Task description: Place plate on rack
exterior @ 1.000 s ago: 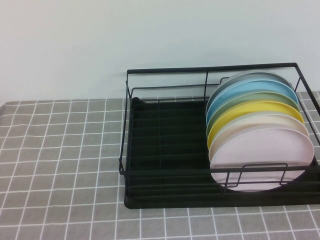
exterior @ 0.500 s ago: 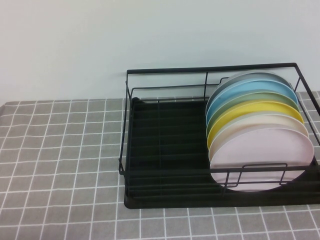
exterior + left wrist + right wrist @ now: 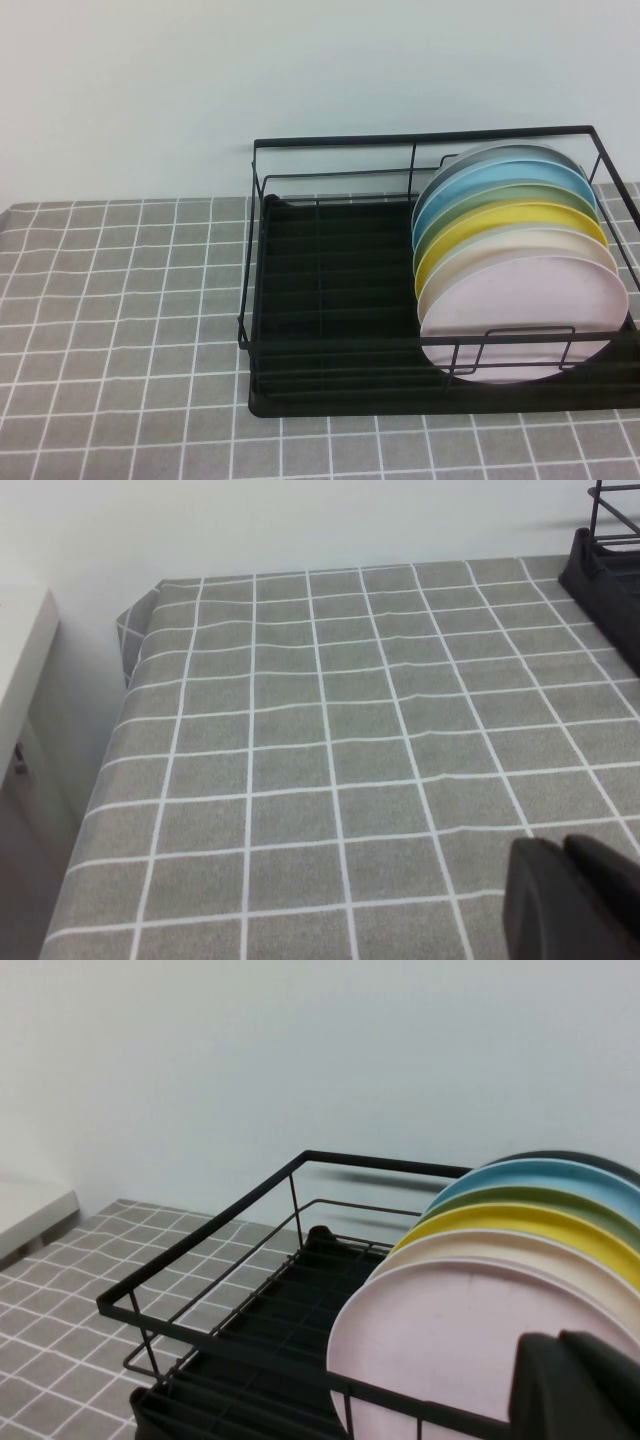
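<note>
High view: the rack stands on a grey checked tablecloth; the plate, pale pink, stands frontmost in a row of plates at the rack's right end, just ahead of a cream plate and a yellow plate. Neither arm appears.

Left wrist view: the left gripper hangs over bare cloth, a rack corner beyond; the gripper is shut.

Right wrist view: the right gripper sits close before the plate; the gripper is shut.
</note>
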